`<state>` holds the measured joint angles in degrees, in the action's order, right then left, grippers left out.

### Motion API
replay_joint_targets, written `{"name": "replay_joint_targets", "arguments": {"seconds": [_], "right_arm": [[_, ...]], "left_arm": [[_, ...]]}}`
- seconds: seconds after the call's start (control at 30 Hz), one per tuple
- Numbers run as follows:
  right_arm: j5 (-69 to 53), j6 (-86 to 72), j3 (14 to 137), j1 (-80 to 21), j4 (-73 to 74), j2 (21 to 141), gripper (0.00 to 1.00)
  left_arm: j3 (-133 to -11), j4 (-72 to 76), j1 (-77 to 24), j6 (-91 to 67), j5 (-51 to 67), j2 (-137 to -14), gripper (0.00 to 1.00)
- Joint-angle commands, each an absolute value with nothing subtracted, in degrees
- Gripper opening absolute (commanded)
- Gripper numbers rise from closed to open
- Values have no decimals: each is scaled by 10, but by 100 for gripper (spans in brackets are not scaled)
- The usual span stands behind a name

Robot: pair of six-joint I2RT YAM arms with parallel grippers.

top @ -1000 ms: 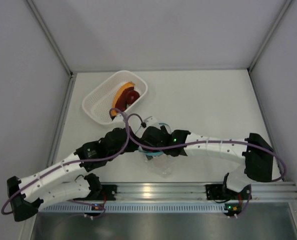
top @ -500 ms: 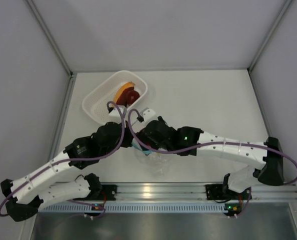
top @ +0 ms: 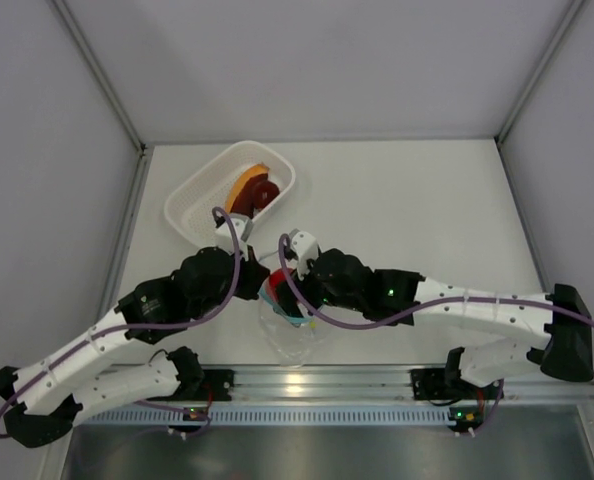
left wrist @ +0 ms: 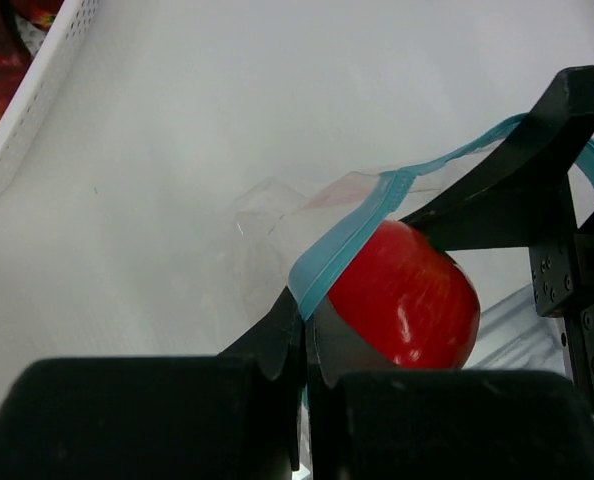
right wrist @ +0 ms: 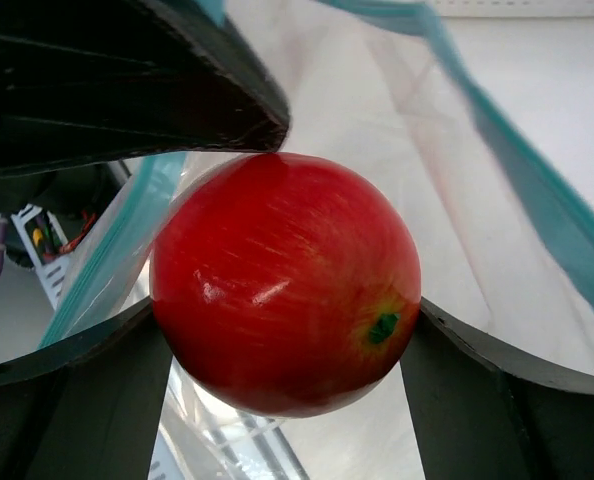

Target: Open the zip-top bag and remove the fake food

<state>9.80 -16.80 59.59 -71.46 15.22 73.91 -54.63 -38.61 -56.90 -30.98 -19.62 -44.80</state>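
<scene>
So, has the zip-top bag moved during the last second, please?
Yes. The zip-top bag has shifted left, toward the side where the white basket sits.

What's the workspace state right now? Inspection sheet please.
Surface: white table, no spills seen.
Job's things: bag held up by its blue zip edge, mouth open; red apple at the mouth; orange slice and brown ring in the basket.
Clutter: white basket, back left.
Claws: left claw shut on the bag's zip strip; right claw shut on the red apple.
Cables: purple cables along both arms, looping at the wrists.
Surroundings: white walls; metal rail at the near edge.
</scene>
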Motion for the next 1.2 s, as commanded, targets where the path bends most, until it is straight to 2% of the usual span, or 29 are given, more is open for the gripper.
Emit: {"name": "replay_joint_targets", "arguments": {"seconds": [0.0, 0.2, 0.4, 0.6, 0.77, 0.93, 1.0, 1.17], "right_arm": [[3, -100, 619, -722, 70, 744, 46], [-4, -32, 636, -736, 87, 732, 43], [179, -68, 618, -727, 139, 710, 42], [251, -136, 542, -713, 92, 642, 40], [182, -139, 485, -713, -26, 614, 36], [113, -181, 436, -713, -189, 586, 36], [85, -189, 435, -711, -206, 584, 36], [82, -221, 389, -711, -337, 558, 37]], "left_arm": [[-563, -359, -564, -258, -151, -449, 0], [-568, -377, -565, -253, -168, -485, 0], [-558, -388, -564, -264, -228, -503, 0], [-543, -397, -564, -290, -287, -512, 0], [-534, -389, -563, -312, -287, -517, 0], [-521, -358, -563, -338, -275, -499, 0], [-513, -351, -564, -353, -279, -491, 0], [-491, -340, -563, -405, -306, -464, 0]]}}
